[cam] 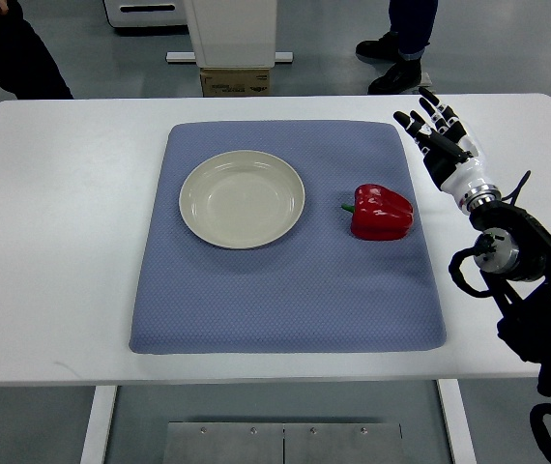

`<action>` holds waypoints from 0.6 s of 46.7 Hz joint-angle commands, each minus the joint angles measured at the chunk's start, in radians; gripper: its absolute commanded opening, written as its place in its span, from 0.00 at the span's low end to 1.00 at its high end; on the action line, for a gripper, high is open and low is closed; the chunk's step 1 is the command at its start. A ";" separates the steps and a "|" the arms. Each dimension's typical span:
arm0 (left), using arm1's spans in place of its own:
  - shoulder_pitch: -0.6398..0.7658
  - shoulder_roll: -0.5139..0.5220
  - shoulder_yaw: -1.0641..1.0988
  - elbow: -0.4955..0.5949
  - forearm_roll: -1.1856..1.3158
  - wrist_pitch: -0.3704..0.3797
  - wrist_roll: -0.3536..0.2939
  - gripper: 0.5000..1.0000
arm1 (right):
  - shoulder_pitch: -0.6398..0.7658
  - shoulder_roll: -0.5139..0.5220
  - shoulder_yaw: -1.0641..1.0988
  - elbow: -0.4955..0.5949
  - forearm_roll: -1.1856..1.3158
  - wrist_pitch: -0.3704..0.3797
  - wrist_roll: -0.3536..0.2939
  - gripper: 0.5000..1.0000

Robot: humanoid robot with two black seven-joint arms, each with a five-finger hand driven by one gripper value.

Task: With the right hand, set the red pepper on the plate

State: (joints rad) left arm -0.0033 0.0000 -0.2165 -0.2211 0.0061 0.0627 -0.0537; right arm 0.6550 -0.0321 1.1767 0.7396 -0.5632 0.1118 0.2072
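One red pepper (pixel 383 211) — beside plate (pixel 242 198).

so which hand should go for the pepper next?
Right. The right hand is open beside the blue mat, on the side where the red pepper lies. The left arm isn't in view. The plate sits empty.

A blue cloth mat (pixel 285 300) lies on the white desk (pixel 53 242), and beyond the far edge stand a cardboard box (pixel 236 82) and a person's shoes (pixel 390 60) (legs cropped).
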 commanded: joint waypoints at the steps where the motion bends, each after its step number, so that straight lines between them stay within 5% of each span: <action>1: -0.001 0.000 0.000 0.000 0.000 0.000 0.000 1.00 | 0.000 0.000 -0.009 0.000 0.000 0.000 0.000 1.00; 28: 0.000 0.000 0.000 0.000 0.000 0.000 0.000 1.00 | -0.002 -0.005 -0.031 0.007 -0.004 0.005 0.014 1.00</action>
State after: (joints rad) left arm -0.0041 0.0000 -0.2165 -0.2209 0.0061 0.0628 -0.0537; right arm 0.6537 -0.0365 1.1504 0.7470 -0.5661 0.1167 0.2209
